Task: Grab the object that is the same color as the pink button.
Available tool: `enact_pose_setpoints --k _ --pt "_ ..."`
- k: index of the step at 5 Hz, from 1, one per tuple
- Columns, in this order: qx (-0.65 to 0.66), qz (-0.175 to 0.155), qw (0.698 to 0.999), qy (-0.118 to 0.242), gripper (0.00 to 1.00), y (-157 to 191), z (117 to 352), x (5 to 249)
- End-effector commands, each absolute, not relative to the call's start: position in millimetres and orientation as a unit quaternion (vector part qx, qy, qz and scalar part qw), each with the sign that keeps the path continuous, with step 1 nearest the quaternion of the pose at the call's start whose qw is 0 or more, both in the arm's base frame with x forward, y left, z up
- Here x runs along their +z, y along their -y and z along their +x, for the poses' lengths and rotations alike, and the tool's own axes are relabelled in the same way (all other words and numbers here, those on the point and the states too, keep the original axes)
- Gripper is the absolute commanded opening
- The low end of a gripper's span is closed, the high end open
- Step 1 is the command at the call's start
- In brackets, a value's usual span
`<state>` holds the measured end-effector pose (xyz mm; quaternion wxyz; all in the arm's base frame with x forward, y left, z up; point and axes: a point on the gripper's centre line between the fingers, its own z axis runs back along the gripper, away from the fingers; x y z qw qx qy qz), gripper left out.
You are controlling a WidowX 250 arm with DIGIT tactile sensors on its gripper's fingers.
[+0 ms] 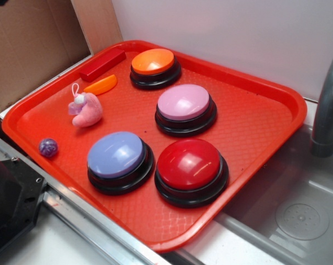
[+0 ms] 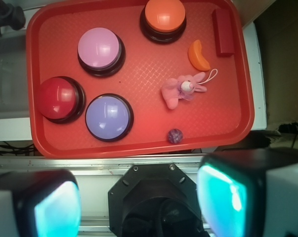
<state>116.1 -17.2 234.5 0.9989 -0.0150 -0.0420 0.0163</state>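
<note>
The tray was red, textured, and sat on a grey counter with a cardboard panel far left and a white wall behind. In the exterior view, going left to right: a purple ball lay near the tray's left rim, alone. Just right and farther back lay the pink plush, lilac bow and white string loop at its top, resting flat on the tray, free of everything. Behind it sat an orange crescent, close but apart, and behind that a red block along the far rim.

Then the buttons: blue button near, orange button far, pink button in the middle, red button near right. The blue and red bases looked to touch or almost touch; hard to say which.

On the right, a grey faucet was cut off by the frame edge, with a sink basin below it, its drain wholly in view.

The exterior view showed no arm, only a dark mount at bottom left, cropped. The wrist view looked straight down: gripper well short of the tray, hovering over the metal edge, its two fingers blurred and glowing teal, spread wide with nothing between them. The plush lay well beyond them, toward the tray's right side.
</note>
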Motion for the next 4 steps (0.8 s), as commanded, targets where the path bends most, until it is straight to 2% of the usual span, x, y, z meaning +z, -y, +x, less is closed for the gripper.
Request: enact_pose_setpoints --k 1,2,4 --pt "0.016 -0.015 0.999 0.042 1.0 17 116 234" --pt "0.05 -0.023 0.997 0.045 1.0 16 122 228" --pt "0.252 -0.037 0.963 0.087 1.0 5 137 205"
